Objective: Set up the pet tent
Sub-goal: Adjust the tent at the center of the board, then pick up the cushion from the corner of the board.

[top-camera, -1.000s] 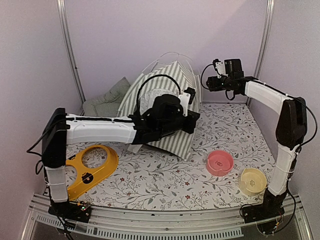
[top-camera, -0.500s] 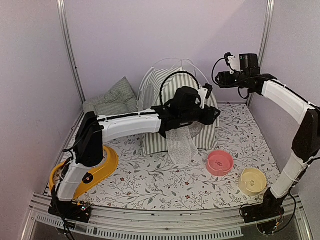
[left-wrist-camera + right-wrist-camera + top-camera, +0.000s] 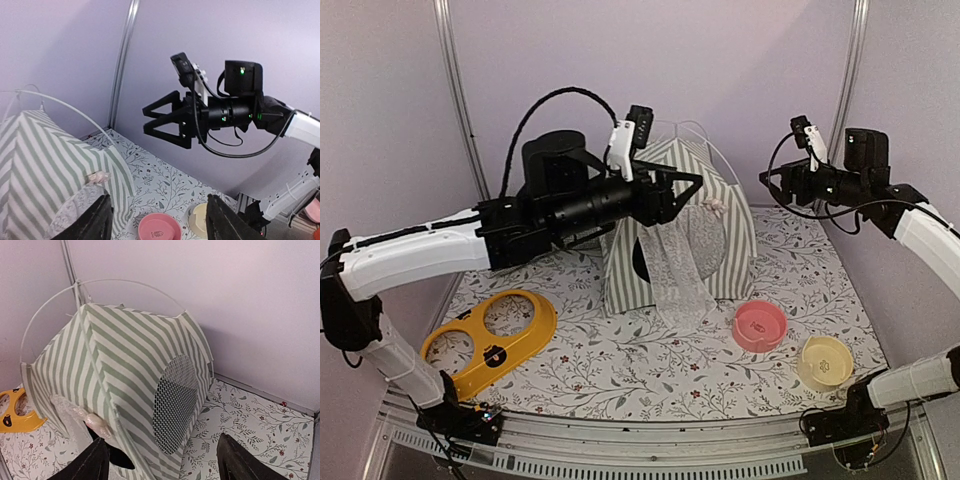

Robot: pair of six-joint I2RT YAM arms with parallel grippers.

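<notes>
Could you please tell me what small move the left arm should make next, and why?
Probably draw the open left tool up and back from the green-and-white striped fabric pet tent: it stands upright, the tool holds nothing, and hovers close by the peak.

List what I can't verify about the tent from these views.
- Top view: upper left part of the green-and-white striped fabric tent, hidden by the left arm.
- Left wrist view: its base, cut off by the bottom edge.
- Right wrist view: its front base, cut off by the bottom edge; its interior is too dark.
</notes>
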